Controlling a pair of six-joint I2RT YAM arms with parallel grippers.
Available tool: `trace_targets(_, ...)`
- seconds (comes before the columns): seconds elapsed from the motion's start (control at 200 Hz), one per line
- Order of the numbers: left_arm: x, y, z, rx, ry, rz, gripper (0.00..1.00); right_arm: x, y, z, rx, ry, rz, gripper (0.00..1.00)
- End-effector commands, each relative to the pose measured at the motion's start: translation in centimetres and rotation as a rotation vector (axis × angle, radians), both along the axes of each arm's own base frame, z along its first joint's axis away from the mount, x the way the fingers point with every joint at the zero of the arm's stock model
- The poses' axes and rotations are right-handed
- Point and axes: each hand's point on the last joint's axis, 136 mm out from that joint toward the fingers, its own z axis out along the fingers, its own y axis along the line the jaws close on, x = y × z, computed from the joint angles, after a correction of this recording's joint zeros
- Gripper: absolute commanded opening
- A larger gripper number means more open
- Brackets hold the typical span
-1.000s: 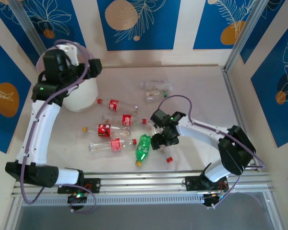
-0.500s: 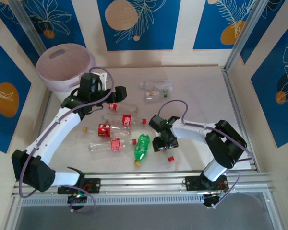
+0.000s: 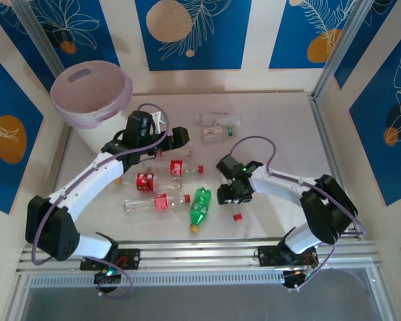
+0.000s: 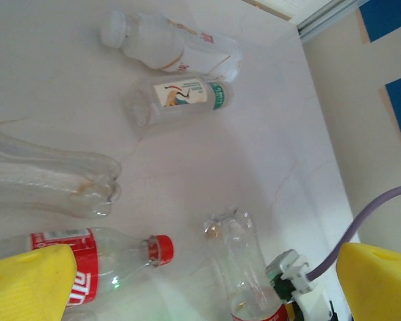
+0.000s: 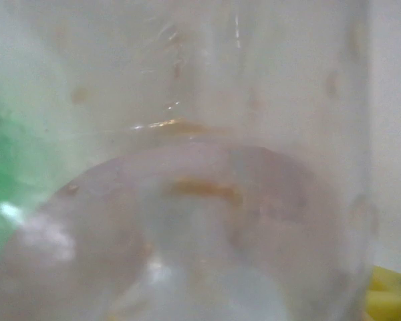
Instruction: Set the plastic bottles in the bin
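Note:
The bin (image 3: 90, 90), white with a pale purple liner, stands at the back left. Several plastic bottles lie mid-table: red-labelled ones (image 3: 177, 167) (image 3: 157, 201), a green one (image 3: 199, 206) and two pale ones (image 3: 217, 120) at the back. My left gripper (image 3: 176, 140) hovers wide open above them, and its yellow fingers (image 4: 27, 284) flank a red-capped bottle (image 4: 93, 257). My right gripper (image 3: 230, 194) is down on a clear bottle (image 4: 244, 257). That bottle (image 5: 200, 167) sits right up against the right wrist camera, beside one yellow finger (image 5: 389, 294).
The red cap (image 3: 237, 217) of the bottle under my right gripper lies near the front rail. Another crushed clear bottle (image 4: 47, 180) lies left of the left gripper's reach. Patterned walls enclose the table, with a metal rail (image 3: 324, 134) along the right side.
My left arm has swung from over the bin down and right to the bottles mid-table, still open. The right gripper has barely shifted over its clear bottle.

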Motion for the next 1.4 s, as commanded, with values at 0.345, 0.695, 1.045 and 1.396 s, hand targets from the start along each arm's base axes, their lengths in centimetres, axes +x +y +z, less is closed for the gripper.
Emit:
trace_targets(0.345,-2.1,-8.8,0.0,-0.219,0.008,-0.315,0.92,5.0,5.3,13.3,0.78,-0.186,0.201,0.53)
trace_targets(0.695,-2.2,-12.1,0.1,-0.323,-0.004,-0.419,0.84,5.5,7.2,14.8,0.894,-0.167,0.233,0.53)
trace_targets(1.045,-2.6,-14.1,1.2,-0.422,-0.01,-0.441,0.75,5.8,7.9,13.9,0.895,-0.135,0.23,0.53)
trace_targets(1.396,-2.2,-13.9,0.4,-0.396,-0.002,-0.416,0.52,5.8,8.0,14.0,0.901,-0.137,0.234,0.55)
